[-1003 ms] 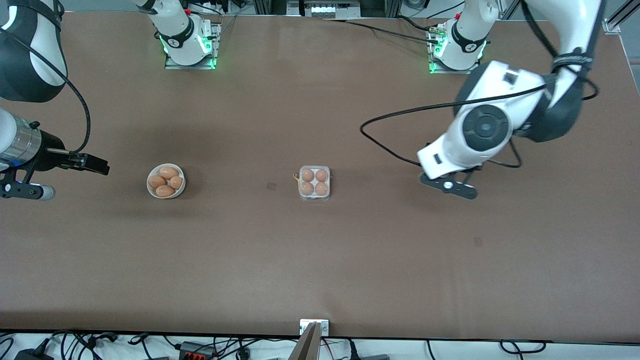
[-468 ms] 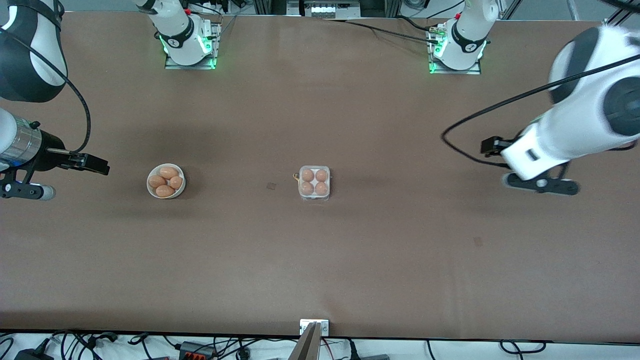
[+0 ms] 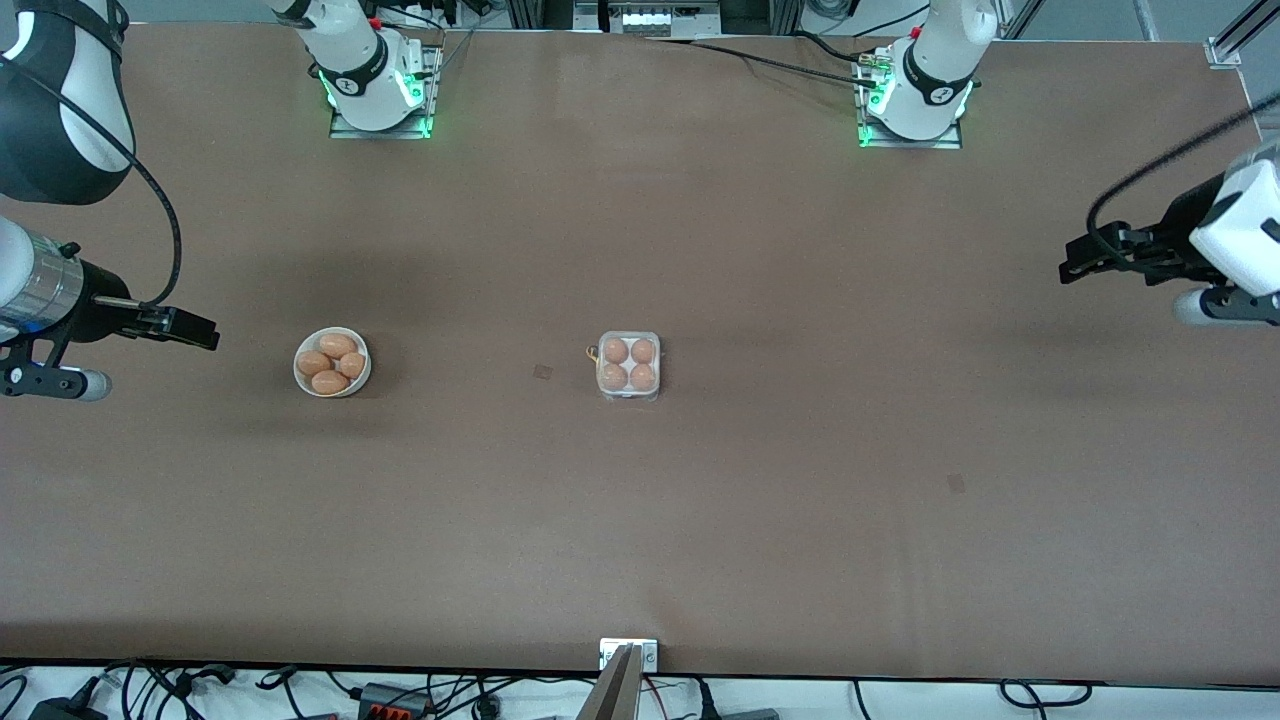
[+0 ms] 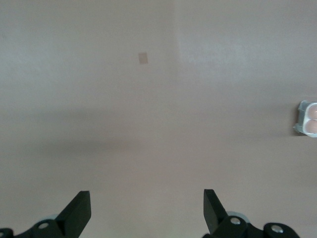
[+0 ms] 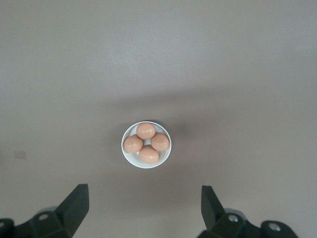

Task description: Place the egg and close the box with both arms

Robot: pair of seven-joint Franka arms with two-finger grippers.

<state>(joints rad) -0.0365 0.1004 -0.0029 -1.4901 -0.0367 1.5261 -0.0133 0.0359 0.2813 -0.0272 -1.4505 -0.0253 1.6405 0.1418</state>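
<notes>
At mid-bench, the box [image 3: 628,366] sat lidded with four eggs, the left tool [image 3: 1085,260] and right tool [image 3: 190,330] both spread and empty well apart from it toward either end; an unlatched lid, if so, might spring up.

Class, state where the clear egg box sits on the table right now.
In the front view the box sits mid-table, holding four eggs, with the white bowl of eggs beside it toward the right arm's end.
</notes>
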